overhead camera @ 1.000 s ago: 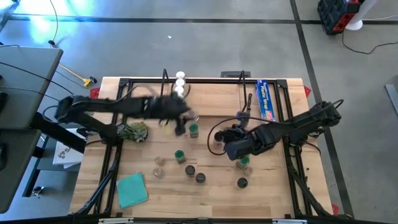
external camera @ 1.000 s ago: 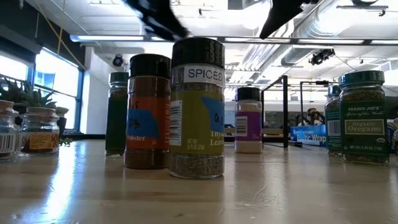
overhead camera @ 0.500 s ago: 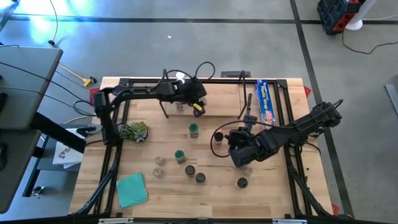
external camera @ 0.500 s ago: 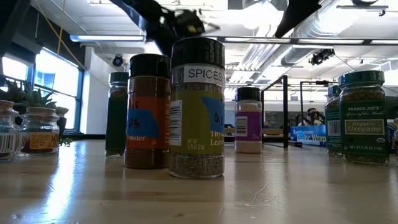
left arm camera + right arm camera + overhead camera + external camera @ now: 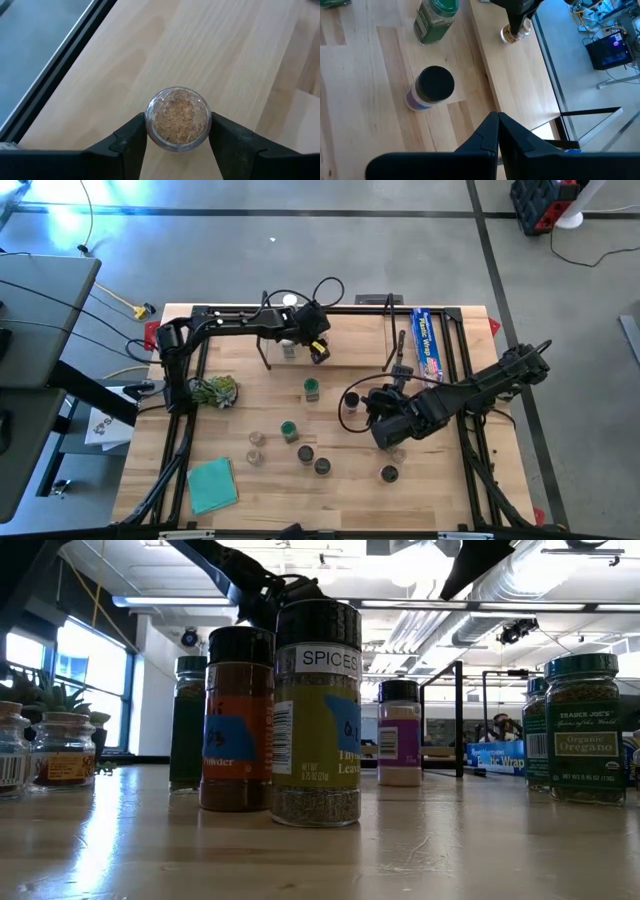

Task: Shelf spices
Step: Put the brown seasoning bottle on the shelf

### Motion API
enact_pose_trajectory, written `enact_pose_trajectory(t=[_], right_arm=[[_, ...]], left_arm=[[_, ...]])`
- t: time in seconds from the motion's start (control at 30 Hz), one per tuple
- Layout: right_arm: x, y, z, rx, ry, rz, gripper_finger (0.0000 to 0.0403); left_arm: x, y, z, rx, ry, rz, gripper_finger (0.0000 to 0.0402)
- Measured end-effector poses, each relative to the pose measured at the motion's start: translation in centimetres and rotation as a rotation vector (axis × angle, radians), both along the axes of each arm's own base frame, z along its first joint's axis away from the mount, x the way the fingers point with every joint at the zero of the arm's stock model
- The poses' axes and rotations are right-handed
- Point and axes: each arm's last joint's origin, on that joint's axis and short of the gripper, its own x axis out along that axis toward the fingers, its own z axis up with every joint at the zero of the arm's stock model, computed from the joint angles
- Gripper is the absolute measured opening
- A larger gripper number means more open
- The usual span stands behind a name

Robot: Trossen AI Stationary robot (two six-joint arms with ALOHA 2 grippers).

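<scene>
High view: my left arm is finishing its swing from mid-desk to the shelf (image 5: 330, 352) at the far edge. Left jaws (image 5: 177, 131) are clenching a jar of tan spice (image 5: 177, 119), top toward the camera, over the light wood. Right jaws (image 5: 497, 131) are pressed together, empty, hovering near the black-lidded jar (image 5: 431, 87). Release looks next.

On the table we count at least nine spice jars (image 5: 312, 388), one blue box (image 5: 428, 341), one teal cloth (image 5: 212, 484), one plant (image 5: 212, 391).
</scene>
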Motion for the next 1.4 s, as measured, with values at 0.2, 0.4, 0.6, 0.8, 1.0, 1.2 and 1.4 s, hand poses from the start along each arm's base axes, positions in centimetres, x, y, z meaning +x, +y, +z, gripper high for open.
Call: enact_pose_trajectory(t=[0.2, 0.4, 0.6, 0.8, 1.0, 1.2, 1.4], right_arm=[[0.2, 0.1, 0.1, 0.001, -0.015, 0.005, 0.0004], [0.2, 0.0, 0.1, -0.014, -0.028, -0.002, 0.0004], [0.9, -1.0, 0.1, -0.01, -0.046, -0.029, 0.0004], [3.6, -3.8, -1.5, 0.059, -0.047, 0.086, 0.0004], [7.1, -9.7, -3.1, 0.187, -0.267, 0.285, 0.0004], [9.1, -16.8, -2.8, 0.273, -0.479, 0.265, 0.0004], [10.9, -20.8, -5.4, 0.322, -0.381, 0.208, 0.0004]], left_arm=[[-0.2, 0.4, 0.0, -0.014, 0.001, 0.01, 0.0237], [-0.1, 0.1, 0.6, -0.027, -0.042, -0.027, 0.025], [-0.6, -1.5, 5.0, 0.03, -0.182, -0.072, 0.025], [-3.4, -4.9, 11.8, 0.167, -0.325, -0.186, 0.025], [-9.1, -9.3, 16.9, 0.296, -0.296, -0.207, 0.025], [-14.4, -12.2, 17.1, 0.313, -0.24, -0.093, 0.025], [-18.0, -13.5, 14.4, 0.276, -0.252, 0.027, 0.025]])
